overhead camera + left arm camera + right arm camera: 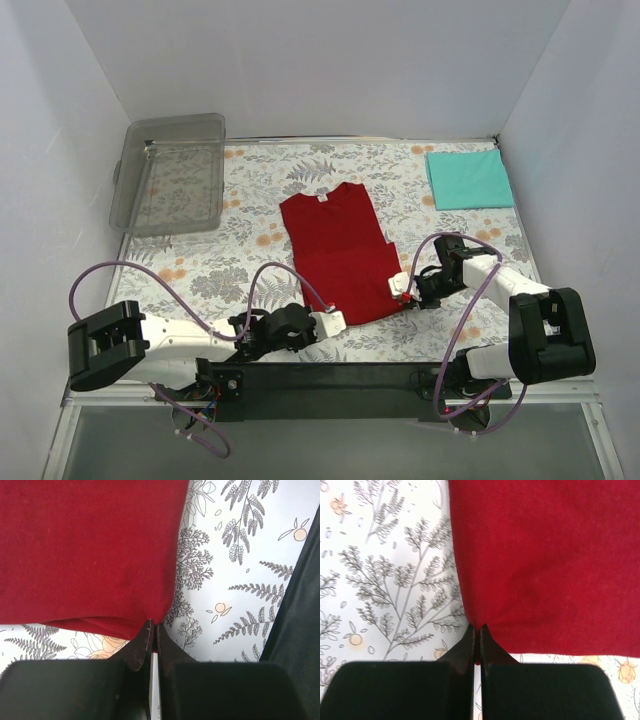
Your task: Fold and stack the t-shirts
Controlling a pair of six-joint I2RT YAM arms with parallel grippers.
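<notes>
The clear bin (170,175) fills the table's (250,190) far left corner; the teal shirt (468,178) lies flat in the far right corner. Bare table runs between them. At the near edge the left arm (190,336) and right arm (486,268) flank the red shirt (340,250).

The left arm (175,335) and right arm (485,272) are lying low, reaching inward toward each other. The left gripper (152,629) and right gripper (477,630) are each pinching a bottom corner of the red shirt (340,250), jaws fully closed.

Bright, even light here, shadows faint and soft.
Overhead view sharp; wrist views crisp, blurring slightly along the bottom.
</notes>
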